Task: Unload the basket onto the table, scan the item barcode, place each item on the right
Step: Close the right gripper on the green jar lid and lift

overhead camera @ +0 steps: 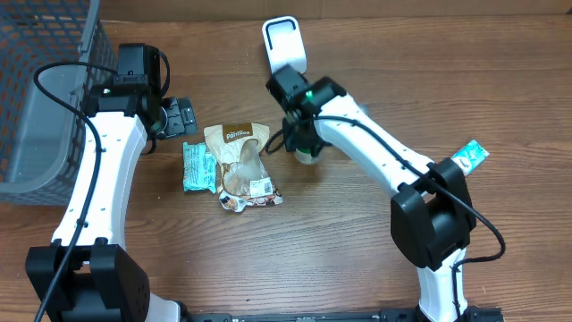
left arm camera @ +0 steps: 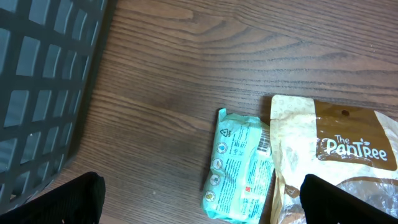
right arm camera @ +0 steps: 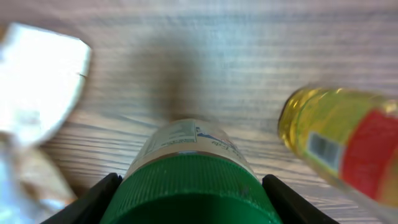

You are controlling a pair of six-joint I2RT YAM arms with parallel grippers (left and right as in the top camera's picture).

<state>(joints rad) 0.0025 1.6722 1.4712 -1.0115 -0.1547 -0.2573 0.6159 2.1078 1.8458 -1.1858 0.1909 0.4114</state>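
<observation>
A jar with a green ribbed cap (right arm camera: 198,186) and a pale label is held up off the wooden table; from overhead only a bit of it (overhead camera: 307,156) shows under the right arm. My right gripper (right arm camera: 196,196) (overhead camera: 302,136) is shut on that cap, a black finger pressed to each side. A white scanner (overhead camera: 284,42) stands at the back of the table. My left gripper (left arm camera: 202,200) (overhead camera: 175,116) hangs open over bare wood just left of a teal packet (left arm camera: 239,168) (overhead camera: 198,167), holding nothing.
A tan Pantree pouch (overhead camera: 241,163) (left arm camera: 339,155) lies beside the teal packet. A yellow bottle with a red label and barcode (right arm camera: 339,140) stands right of the jar. A grey mesh basket (overhead camera: 40,98) (left arm camera: 37,93) fills the far left. A small teal pack (overhead camera: 470,157) lies at the right.
</observation>
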